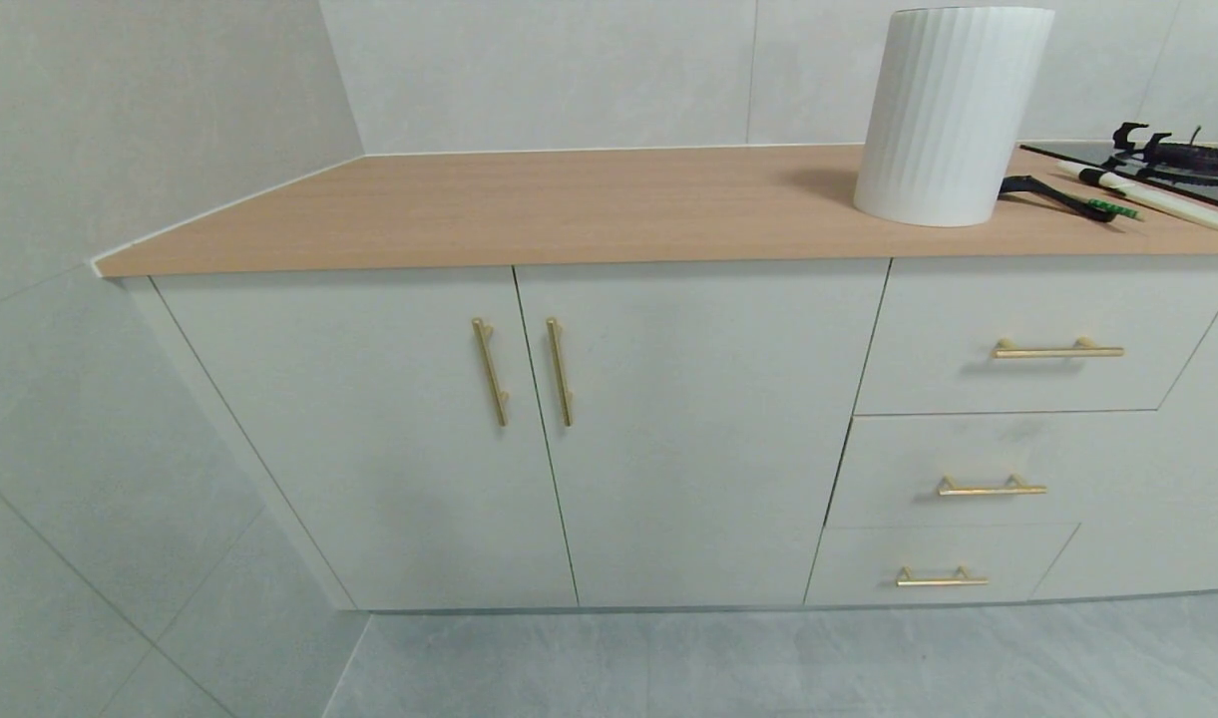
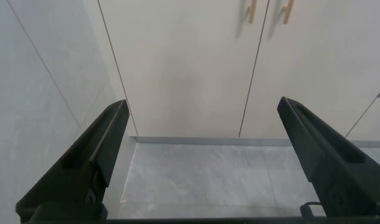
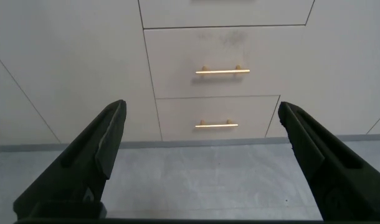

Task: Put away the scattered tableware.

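Cream utensil (image 1: pixel 1157 195) lies slantwise across counter (image 1: pixel 569 204) — left gripper (image 2: pixel 201 106), right gripper (image 3: pixel 201 107) gaping.

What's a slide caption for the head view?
Wooden countertop over closed doors and three drawers; white ribbed container, scattered utensils and stove burner at right.

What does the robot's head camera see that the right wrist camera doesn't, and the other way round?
The head camera adds the wooden countertop, a tall white ribbed container, a black-handled tool and a long white utensil beside it, and two cupboard doors. The right wrist camera adds the right gripper, jaws wide open. Both have the two lower drawers with gold handles and the grey floor.
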